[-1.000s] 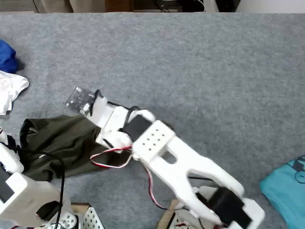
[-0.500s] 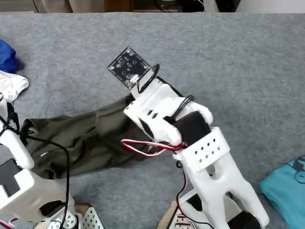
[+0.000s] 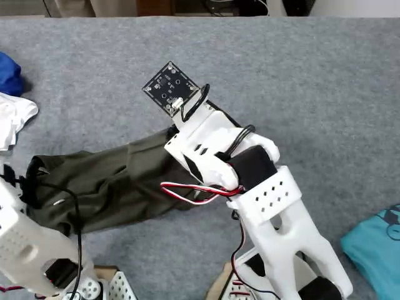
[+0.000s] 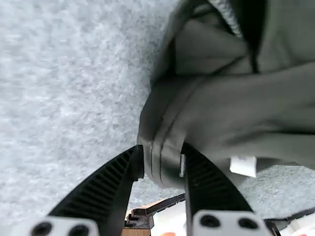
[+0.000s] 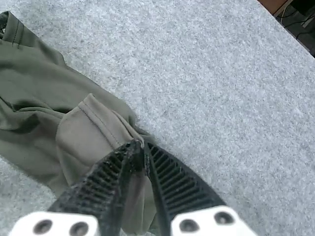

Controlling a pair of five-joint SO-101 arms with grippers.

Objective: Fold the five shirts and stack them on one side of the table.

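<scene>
Evidently left jaws opening around and right jaws tight on opposite ends of the olive shirt (image 3: 106,184).

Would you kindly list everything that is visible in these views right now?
olive shirt: one, dark olive green, lying on the table's left half between the two grippers.
teal shirt: one, teal, at the table's right edge, partly cut off by the frame.
blue garment: one, blue, at the table's left edge, farther back.
white garment: one, white, at the left edge, just nearer than the blue one.
table: one, grey felt-like cover, under everything.
left gripper: one, black jaws, opening around a fold at the olive shirt's left end.
right gripper: one, black jaws, shut on the olive shirt's right edge.
</scene>
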